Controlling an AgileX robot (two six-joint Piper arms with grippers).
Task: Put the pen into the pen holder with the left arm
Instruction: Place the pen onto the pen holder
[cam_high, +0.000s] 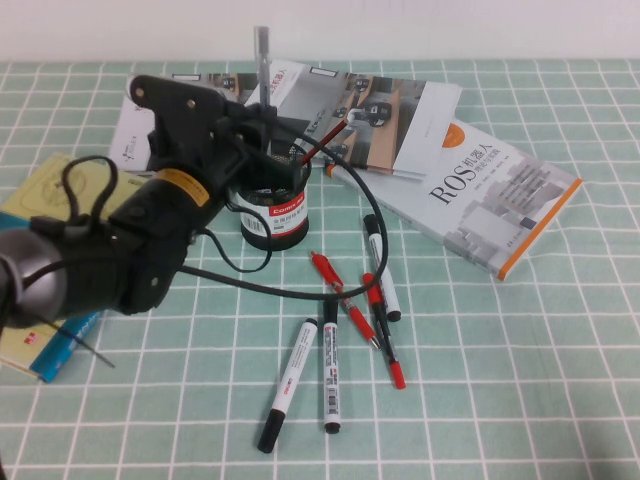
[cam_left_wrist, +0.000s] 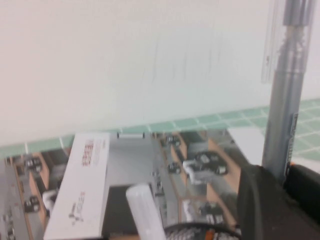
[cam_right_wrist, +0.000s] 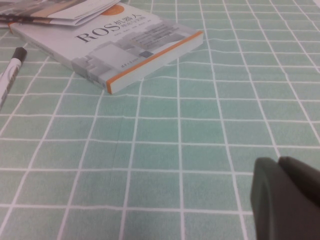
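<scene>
My left gripper (cam_high: 262, 118) is shut on the slim grey pen (cam_high: 263, 58) and holds it upright, directly above the black mesh pen holder (cam_high: 277, 215). The pen's lower end is hidden behind the gripper. A red pen (cam_high: 326, 140) leans out of the holder. In the left wrist view the grey pen (cam_left_wrist: 284, 100) stands between my black fingers (cam_left_wrist: 260, 200), with the holder's rim (cam_left_wrist: 192, 232) below. My right gripper (cam_right_wrist: 286, 197) is shut and empty, low over bare tablecloth, outside the high view.
White black-capped markers (cam_high: 290, 382) (cam_high: 330, 375) (cam_high: 382, 265) and red pens (cam_high: 345, 300) lie in front of the holder. A ROS book (cam_high: 490, 195) lies to the right, an open magazine (cam_high: 380, 115) behind, and a yellow-blue book (cam_high: 45, 200) at the left.
</scene>
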